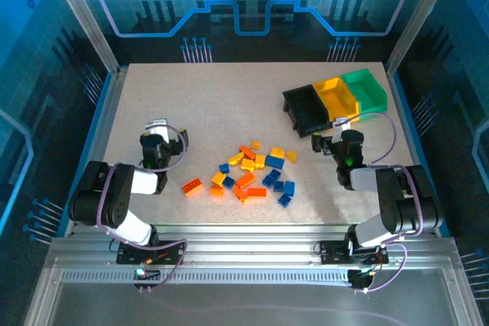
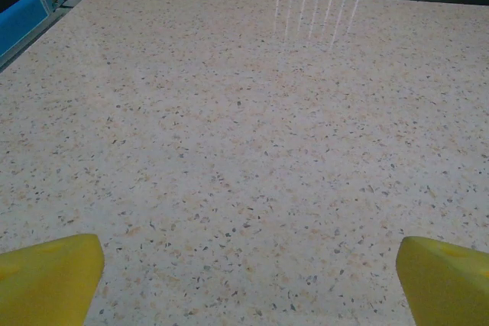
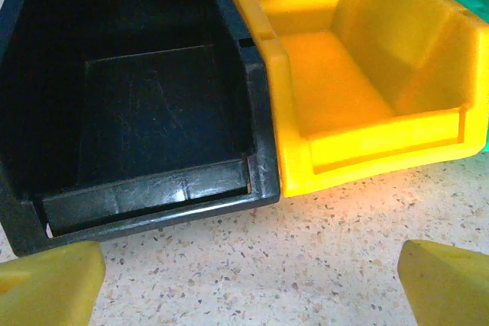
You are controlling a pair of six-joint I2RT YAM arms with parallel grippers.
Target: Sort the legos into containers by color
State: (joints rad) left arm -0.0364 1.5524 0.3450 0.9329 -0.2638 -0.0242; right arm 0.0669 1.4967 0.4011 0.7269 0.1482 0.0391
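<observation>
Yellow, orange and blue legos point(image 1: 248, 173) lay loose in a cluster on the table point(image 1: 191, 89), near its front centre. Black, yellow and green containers point(image 1: 336, 101) stood joined in a row at the far right, well apart from the legos. Right gripper point(image 3: 252, 280) hung just before the black and yellow ones, jaws wide apart, holding nothing. Left gripper point(image 2: 248, 272) stood over bare table left of the cluster, likewise wide and empty.
</observation>
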